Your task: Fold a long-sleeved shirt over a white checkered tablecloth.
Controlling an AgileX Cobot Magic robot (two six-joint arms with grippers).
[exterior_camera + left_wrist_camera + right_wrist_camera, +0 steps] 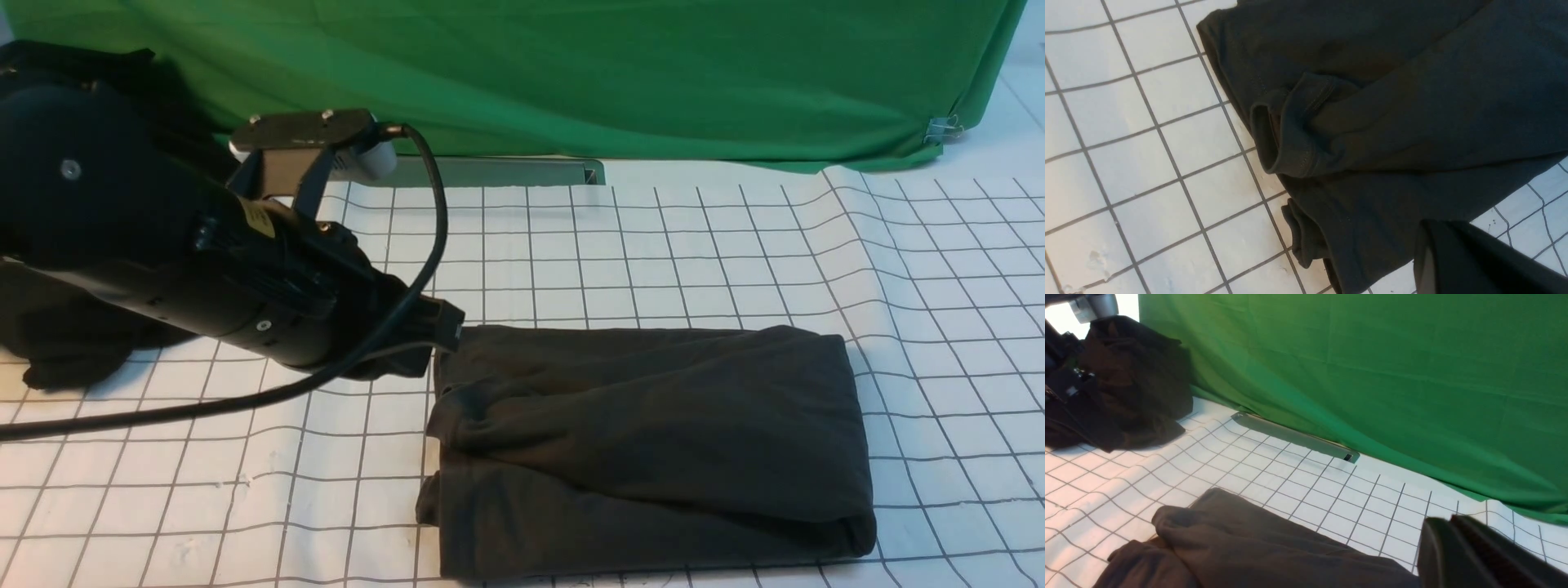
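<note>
A green cloth (571,73) hangs behind; a metal bar (498,171) lies below it, black cloth heap (1126,375) nearby.

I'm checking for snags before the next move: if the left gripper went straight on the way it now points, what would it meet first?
Most likely the long-sleeved shirt. The shut left gripper points at the folded bundle's left part and hovers well above it, not touching the cloth.

A dark charcoal long-sleeved shirt (653,445), folded into a thick rectangular bundle, lies lower centre-right on a white checkered tablecloth (653,245) that fills the frame's lower half.
</note>
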